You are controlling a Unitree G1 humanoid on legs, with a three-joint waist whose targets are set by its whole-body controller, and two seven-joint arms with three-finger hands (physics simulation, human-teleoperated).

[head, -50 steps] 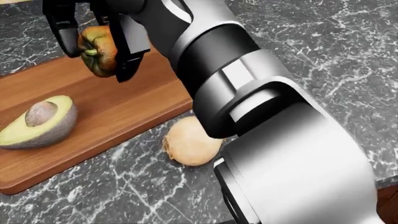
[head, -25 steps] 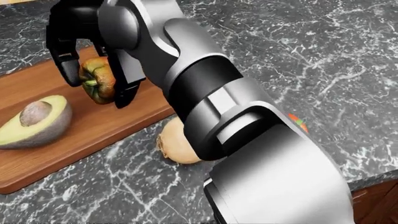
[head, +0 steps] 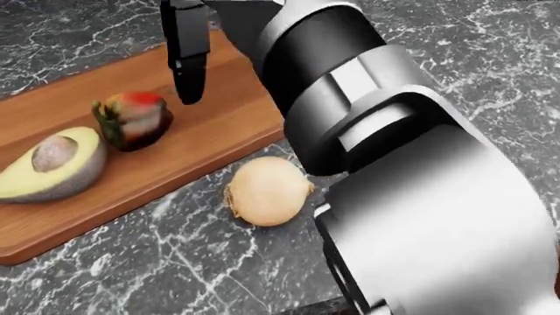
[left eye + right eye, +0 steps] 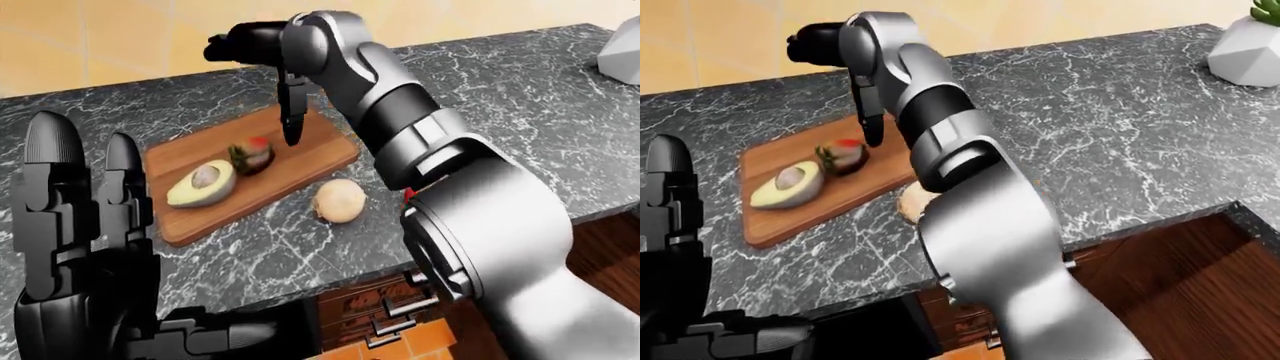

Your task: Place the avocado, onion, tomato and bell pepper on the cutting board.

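Note:
The wooden cutting board [image 4: 310,154] lies on the dark marble counter. A halved avocado [image 4: 203,182] and the bell pepper [image 4: 252,156] rest on it side by side, also seen in the head view as avocado [image 3: 48,164] and pepper [image 3: 133,120]. The onion [image 4: 339,201] sits on the counter just off the board's lower right edge. A red sliver [image 4: 408,194] at my right arm's edge is all that shows of the tomato. My right hand [image 4: 285,82] hovers open above the board, one finger [image 3: 186,65] pointing down beside the pepper. My left hand [image 4: 85,187] is raised, open and empty, at lower left.
A white faceted pot [image 4: 1245,52] stands at the counter's far right. The counter edge [image 4: 1140,221] runs along the bottom, with cabinet drawers [image 4: 390,315] beneath. A tan wall [image 4: 120,37] backs the counter.
My right hand has let go of the bell pepper, which now rests on the board beside the avocado. The hand has lifted up and away; the view shifted slightly.

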